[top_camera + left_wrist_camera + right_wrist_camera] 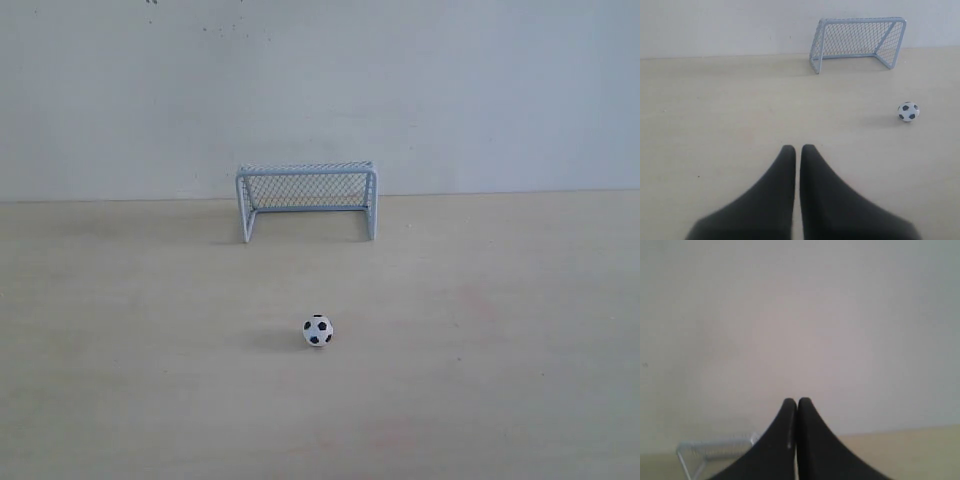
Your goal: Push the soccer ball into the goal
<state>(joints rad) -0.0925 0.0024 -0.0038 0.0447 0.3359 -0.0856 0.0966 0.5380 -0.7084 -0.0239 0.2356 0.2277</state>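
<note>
The soccer ball (318,330), tiny and white with black patches, rests on the pale wooden table in front of the goal (306,198), which stands with its mouth facing the ball against the back wall. Neither arm shows in the exterior view. In the left wrist view the ball (908,111) lies well off to one side of my left gripper (798,148), whose black fingers are shut with nothing between them; the goal (857,44) is farther back. My right gripper (797,402) is shut and empty, pointing at the wall, with a corner of the goal (715,450) beside it.
A plain grey-white wall (320,90) rises right behind the goal. The table (120,330) stretches wide on both sides of the ball.
</note>
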